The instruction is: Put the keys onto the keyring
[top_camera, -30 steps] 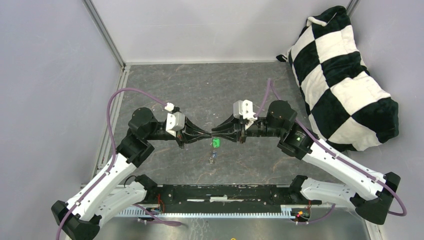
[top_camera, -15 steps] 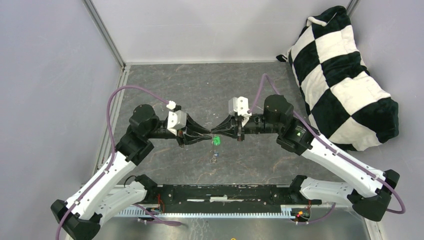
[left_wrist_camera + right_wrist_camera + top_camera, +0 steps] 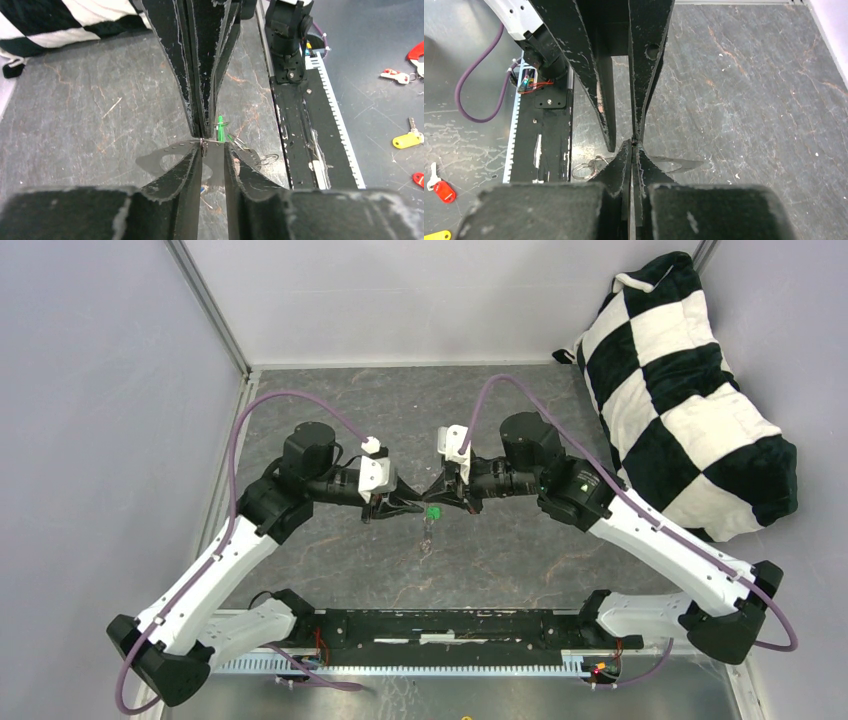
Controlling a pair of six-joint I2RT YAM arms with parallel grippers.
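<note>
**ITEM: keyring w/ green key, held mid-air between two hands**

- Left hand (image 3: 212, 150): black, scuffed, wedge-shaped fingers w/ chipped pale edges. Parted a little, clear gap between the tips, nothing gripped. Tips sit just beside the wire.
- Right hand (image 3: 633, 146): same black wedge fingers, pressed fully together, tips nose-to-nose w/ the left hand. Pinch looks to be on the keyring wire, though the contact spot is tiny in every view.
- Keyring (image 3: 215, 142): thin grey-silver wire, runs across the gap at the fingertips. Further loops of it trail off to one side, lower down.
- Green key (image 3: 220, 126): bright green plastic head, narrow, hanging edge-on just beside the right hand's tips, off the tabletop.
- Tabletop (image 3: 520, 430): dark grey stone-look slab, rust-coloured veins, fine scratches.
- Rail (image 3: 295, 130): black metal bar at the near edge, white toothed strip alongside.
- Cushion (image 3: 690, 390): plush, black-and-white checks, propped in the far right corner, well apart from the hands.
- Spare keys past the rail: yellow-headed key (image 3: 406, 141), red-headed key (image 3: 395, 75), lying flat on a grey surface.
</note>
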